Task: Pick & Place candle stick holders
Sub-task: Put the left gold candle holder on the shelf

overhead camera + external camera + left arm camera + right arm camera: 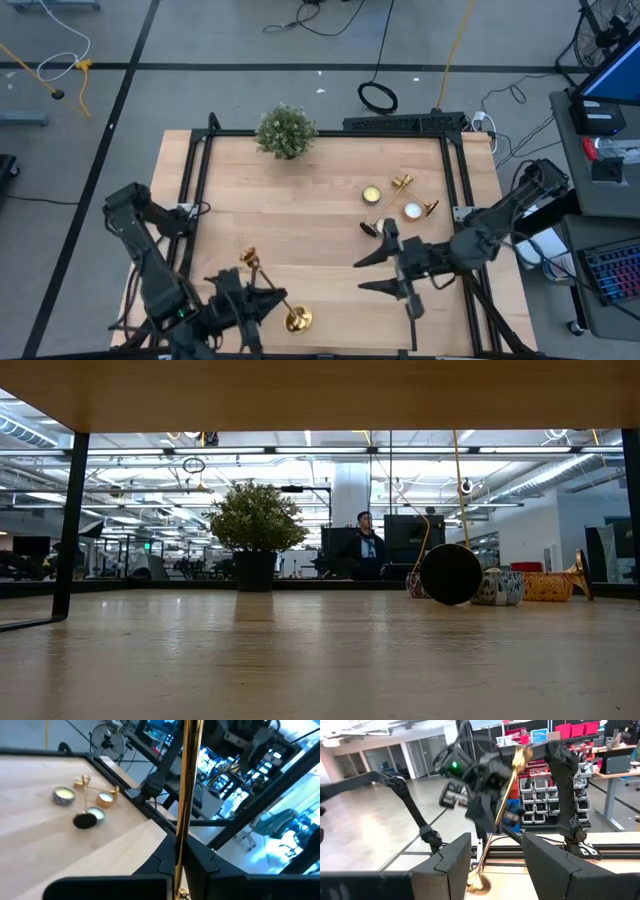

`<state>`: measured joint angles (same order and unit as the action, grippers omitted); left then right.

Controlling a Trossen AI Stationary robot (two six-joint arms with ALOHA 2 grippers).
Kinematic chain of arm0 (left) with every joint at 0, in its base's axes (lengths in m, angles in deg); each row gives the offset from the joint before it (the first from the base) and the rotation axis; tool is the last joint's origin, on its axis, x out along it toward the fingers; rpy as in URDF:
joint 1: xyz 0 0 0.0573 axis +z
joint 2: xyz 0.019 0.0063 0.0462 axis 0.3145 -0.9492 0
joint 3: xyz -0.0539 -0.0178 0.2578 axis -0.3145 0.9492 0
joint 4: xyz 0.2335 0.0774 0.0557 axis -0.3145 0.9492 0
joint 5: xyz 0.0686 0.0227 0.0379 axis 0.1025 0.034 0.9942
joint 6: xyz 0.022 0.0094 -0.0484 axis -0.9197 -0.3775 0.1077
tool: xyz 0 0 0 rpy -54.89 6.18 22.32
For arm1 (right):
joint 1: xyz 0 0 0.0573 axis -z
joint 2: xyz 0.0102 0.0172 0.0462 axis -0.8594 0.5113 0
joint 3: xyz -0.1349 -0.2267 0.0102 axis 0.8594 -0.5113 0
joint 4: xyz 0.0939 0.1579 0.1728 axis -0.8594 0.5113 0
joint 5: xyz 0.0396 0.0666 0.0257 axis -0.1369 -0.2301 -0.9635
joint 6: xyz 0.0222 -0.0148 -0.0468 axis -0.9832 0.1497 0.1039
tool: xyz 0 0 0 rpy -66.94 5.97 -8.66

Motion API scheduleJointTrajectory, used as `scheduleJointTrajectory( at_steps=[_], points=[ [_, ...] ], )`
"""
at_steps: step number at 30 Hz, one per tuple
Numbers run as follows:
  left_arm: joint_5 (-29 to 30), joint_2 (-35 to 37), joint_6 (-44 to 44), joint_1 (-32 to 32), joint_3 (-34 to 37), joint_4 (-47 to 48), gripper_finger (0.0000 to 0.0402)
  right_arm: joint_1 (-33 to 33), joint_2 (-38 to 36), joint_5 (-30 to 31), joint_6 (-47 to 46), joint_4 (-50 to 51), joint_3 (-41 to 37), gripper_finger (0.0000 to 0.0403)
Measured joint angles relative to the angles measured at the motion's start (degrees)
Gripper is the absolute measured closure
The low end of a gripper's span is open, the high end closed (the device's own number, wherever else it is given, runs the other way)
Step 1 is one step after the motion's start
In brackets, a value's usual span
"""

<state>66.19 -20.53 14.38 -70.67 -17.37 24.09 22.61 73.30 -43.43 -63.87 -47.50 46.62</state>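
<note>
Three candlesticks in all. The left gripper (262,297) is clamped on the stem of one candlestick (272,290), lifted aslant. The right gripper (375,268), fingers apart and empty, is held high above the table, well clear of the other two candlesticks (398,200), lying tipped and probably unplaced.

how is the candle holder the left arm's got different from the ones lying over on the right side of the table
The held candle holder is clamped by its stem in the left tool, shut on it, near the table's front edge; the other candle holders lie loose, with the right tool open high above the table. The held one is alone; the others are grouped. All are shiny gold.
</note>
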Motion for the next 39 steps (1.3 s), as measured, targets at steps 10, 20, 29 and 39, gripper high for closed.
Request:
scheduleJointTrajectory(
  at_steps=[10,20,29,39],
  points=[
    [-1.2,-11.17,6.54,0.81,-15.78,11.09,0.0386,-2.91,-4.61,-0.04,-1.07,7.9,0.0,0.0231],
    [-4.15,-21.82,11.86,0.55,-38.73,30.7,0.0386,-3.8,-4.68,-0.03,-1.5,10.55,-0.07,0.0234],
    [-11.33,-21.14,20.7,-2.57,-38.77,35.18,0.0386,-3.96,-4.69,-0.02,-1.48,11.19,-0.07,0.0236],
    [-0.54,-20.99,33.86,-7.42,-38.77,46.62,0.0386,-3.96,-4.69,0.09,-1.48,11.65,-0.07,0.0236]
  ],
)
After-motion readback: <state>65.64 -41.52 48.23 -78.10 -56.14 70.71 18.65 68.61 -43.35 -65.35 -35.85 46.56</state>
